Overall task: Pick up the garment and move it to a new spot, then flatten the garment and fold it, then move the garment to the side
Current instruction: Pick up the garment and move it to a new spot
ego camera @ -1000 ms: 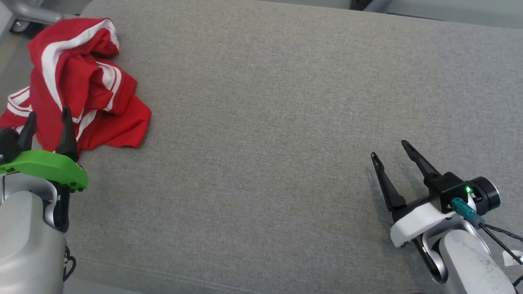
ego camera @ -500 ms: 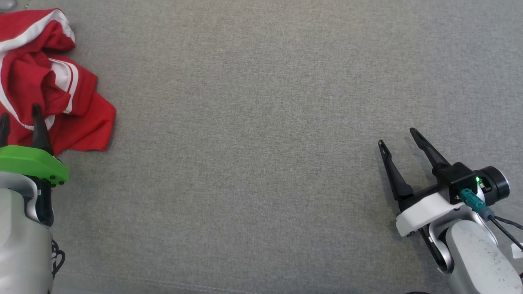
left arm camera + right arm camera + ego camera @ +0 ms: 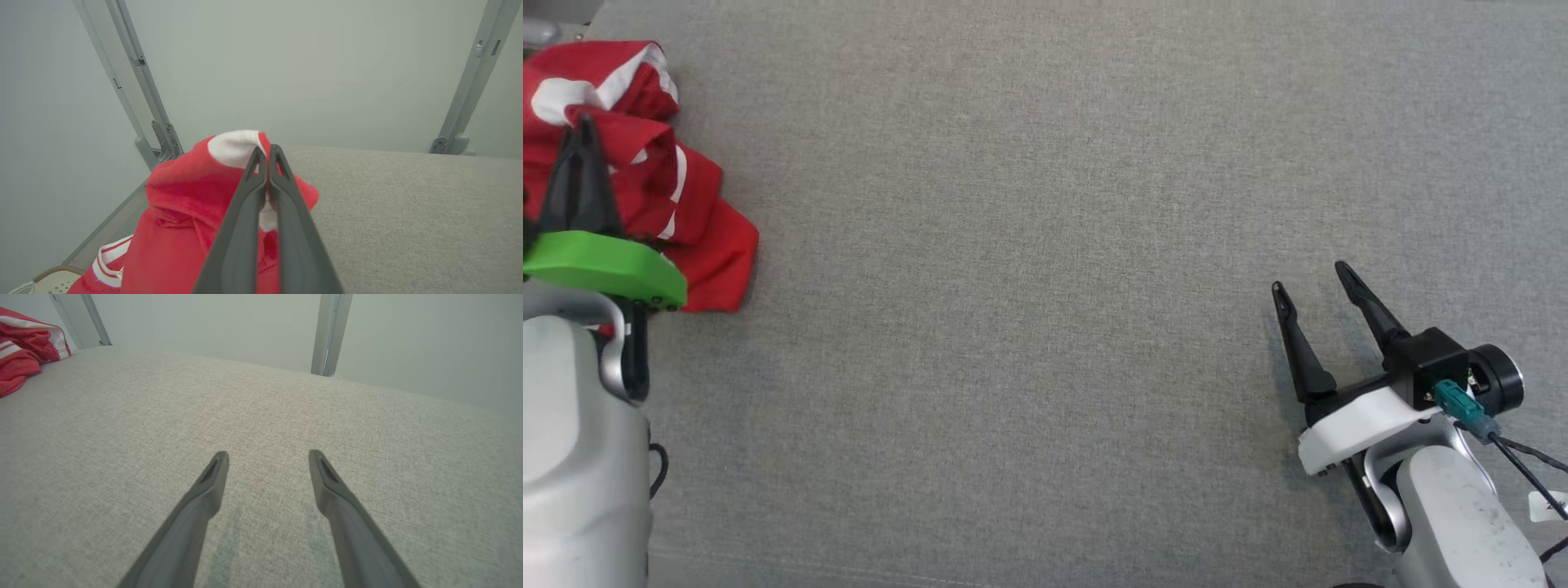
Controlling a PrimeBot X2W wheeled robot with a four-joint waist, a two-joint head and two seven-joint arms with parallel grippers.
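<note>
The left end effector (image 3: 582, 137), two long dark fingers on a green mount at the upper left of the head frame, has its fingers pressed together on a raised fold of the crumpled red garment with white stripes (image 3: 715, 253). In the left wrist view the same end effector (image 3: 267, 152) pinches red cloth just beside a white patch, and the fabric stands up in a peak around the tips. The rest of the garment (image 3: 184, 212) hangs down in a bunch at the far left edge of the grey woven fabric-covered surface (image 3: 1045, 245). Part of the garment has been lifted off the surface.

The right end effector (image 3: 1310, 279) sits at the lower right of the head frame with its fingers apart and nothing between them. It is low over bare grey cloth and well apart from the garment, which its own wrist view shows at the upper left corner (image 3: 20, 355).

By this showing the task has barely begun. A grasp is made, so the pick-up is under way, but the garment is not yet at a new spot. Carrying it over, most likely to the wide bare middle, then flattening, folding and setting it aside all remain.
</note>
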